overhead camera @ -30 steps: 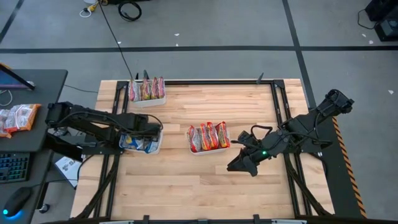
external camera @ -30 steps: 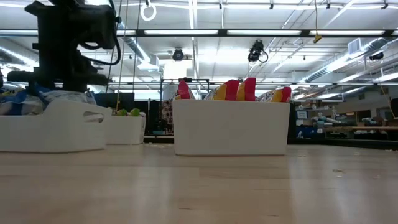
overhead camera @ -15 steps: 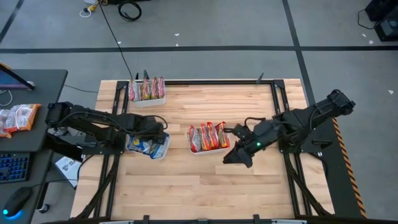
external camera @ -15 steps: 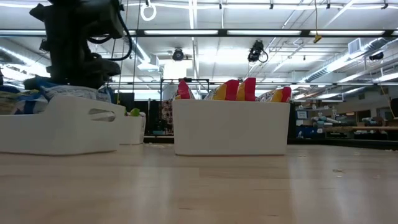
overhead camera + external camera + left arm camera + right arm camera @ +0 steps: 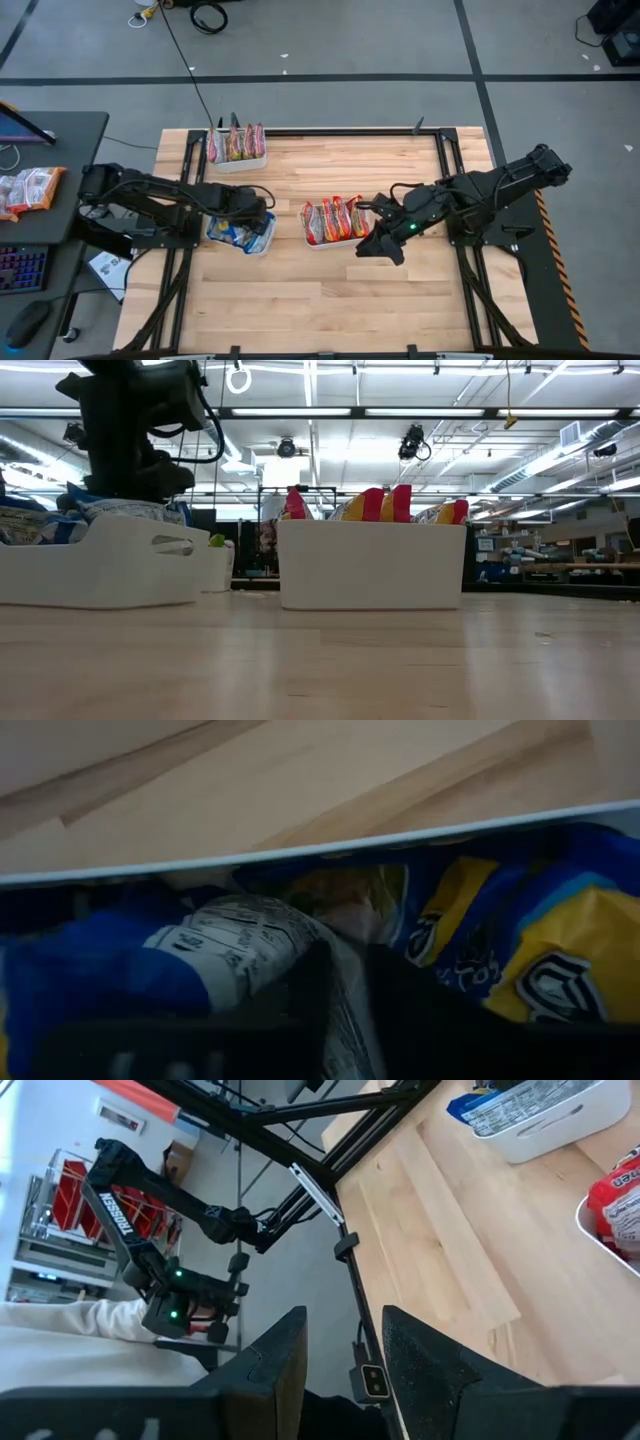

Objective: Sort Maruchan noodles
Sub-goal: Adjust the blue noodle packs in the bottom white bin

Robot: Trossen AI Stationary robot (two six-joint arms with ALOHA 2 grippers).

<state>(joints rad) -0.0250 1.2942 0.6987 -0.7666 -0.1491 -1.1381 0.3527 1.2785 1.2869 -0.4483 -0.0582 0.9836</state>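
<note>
Three white trays hold Maruchan noodles. The left tray (image 5: 266, 240) holds blue-and-yellow packets (image 5: 520, 950), and my left gripper (image 5: 249, 216) reaches down into it, shut on one packet (image 5: 235, 945) that shows its white label. The middle tray (image 5: 336, 242) holds red packets (image 5: 335, 217) standing on edge. A far tray (image 5: 237, 160) holds pink-and-green packets (image 5: 236, 142). My right gripper (image 5: 368, 245) hovers open just right of the middle tray, with nothing between its fingers (image 5: 275, 1365). My left gripper pinches a crinkled fold of the label-side packet (image 5: 343, 1005) between its two fingers, coming from above and pointing steeply down into the tray. The packet lies among the other packets in the tray; how far back it reaches between the fingers is hidden.
Bare wooden tabletop (image 5: 330, 290) stretches along the near side and between the trays. Black frame rails (image 5: 450, 180) run along the table's left and right sides. A dark side desk at the left carries more packets (image 5: 30, 188) and a keyboard (image 5: 22, 268).
My left gripper has shifted a little toward the table's right and rolled, and the left tray has slid and turned rightward with it. My right gripper has swung toward the table's left, closer to the middle tray, staying high above the table.
</note>
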